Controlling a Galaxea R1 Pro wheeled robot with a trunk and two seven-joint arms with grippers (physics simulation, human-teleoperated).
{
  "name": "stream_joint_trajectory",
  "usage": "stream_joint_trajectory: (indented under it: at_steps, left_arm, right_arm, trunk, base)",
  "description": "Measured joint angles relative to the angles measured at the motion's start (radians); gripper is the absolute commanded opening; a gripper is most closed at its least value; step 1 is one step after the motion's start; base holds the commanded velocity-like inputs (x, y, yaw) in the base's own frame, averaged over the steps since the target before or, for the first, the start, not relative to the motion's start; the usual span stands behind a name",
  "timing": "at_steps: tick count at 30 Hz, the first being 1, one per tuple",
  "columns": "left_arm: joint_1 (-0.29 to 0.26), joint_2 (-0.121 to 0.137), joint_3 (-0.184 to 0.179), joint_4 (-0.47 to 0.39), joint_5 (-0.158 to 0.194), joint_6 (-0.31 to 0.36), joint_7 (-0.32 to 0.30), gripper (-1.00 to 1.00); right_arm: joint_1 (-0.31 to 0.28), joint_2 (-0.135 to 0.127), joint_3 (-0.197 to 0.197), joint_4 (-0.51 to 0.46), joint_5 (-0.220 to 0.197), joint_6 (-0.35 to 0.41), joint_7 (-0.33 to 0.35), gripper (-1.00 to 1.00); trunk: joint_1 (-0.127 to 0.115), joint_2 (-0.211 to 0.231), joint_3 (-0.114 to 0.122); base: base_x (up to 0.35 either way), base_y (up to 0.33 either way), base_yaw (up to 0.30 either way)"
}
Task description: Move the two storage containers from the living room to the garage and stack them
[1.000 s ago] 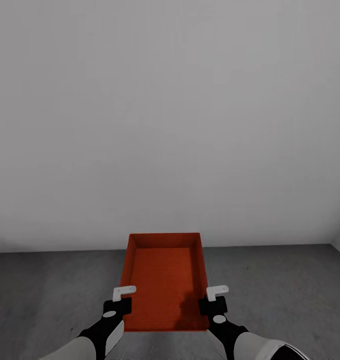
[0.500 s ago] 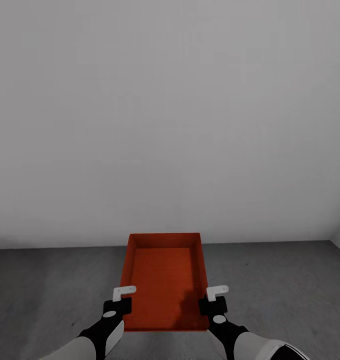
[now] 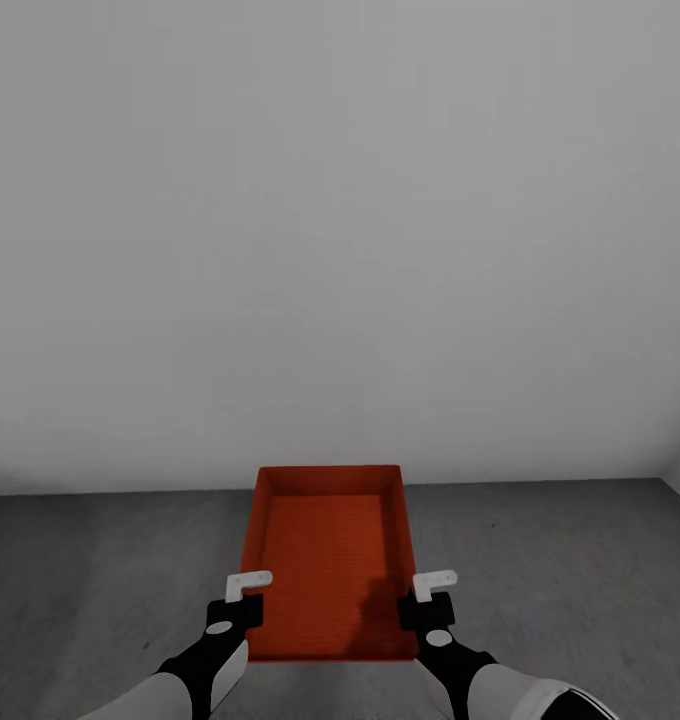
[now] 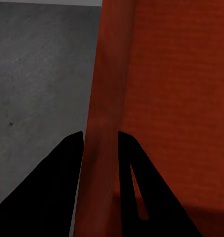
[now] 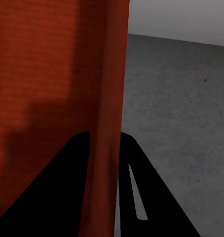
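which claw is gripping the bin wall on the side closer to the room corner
The right claw, pinching the storage container's right wall; the wall corner shows at that edge. The left claw grips the opposite wall.

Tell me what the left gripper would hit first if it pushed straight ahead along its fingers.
Probably nothing solid: the left gripper already straddles the storage container's side wall, so it would slide along it toward the grey floor.

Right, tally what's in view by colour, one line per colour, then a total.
Orange-red: 1, the storage container, each side wall clamped by a claw.
Black with white parts: 2, the left claw and the right claw.
Grey: 2, the concrete floor and the pale wall.
Total: 5
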Motion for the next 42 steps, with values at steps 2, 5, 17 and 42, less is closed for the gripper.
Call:
stream_joint_trajectory:
  at_steps: [2,5,17,42]
  left_arm:
    - [0.000,0.000,-0.002,0.001,0.002,-0.001,0.001,-1.00]
    - [0.000,0.000,-0.002,0.000,0.002,-0.001,0.001,-1.00]
    - [0.000,0.000,-0.001,-0.001,0.001,-0.001,0.000,-1.00]
    - [0.000,0.000,-0.002,0.000,0.002,-0.002,0.001,-1.00]
  right_arm:
    - [0.000,0.000,0.000,0.000,0.001,0.000,0.000,-1.00]
    - [0.001,-0.001,0.000,-0.001,0.001,0.000,0.000,-1.00]
    - [0.000,0.000,0.000,-0.001,0.001,0.000,0.000,-1.00]
    - [0.000,0.000,0.001,-0.001,0.000,0.000,0.000,-1.00]
  trunk:
    - [0.000,0.000,0.000]
    - [0.000,0.000,0.000]
    - [0.000,0.000,0.000]
    - [0.000,0.000,-0.016]
  base:
    - [0.195,0.000,0.000]
    - [0.253,0.000,0.000]
    - [0.221,0.000,0.051]
    - [0.002,0.000,0.085]
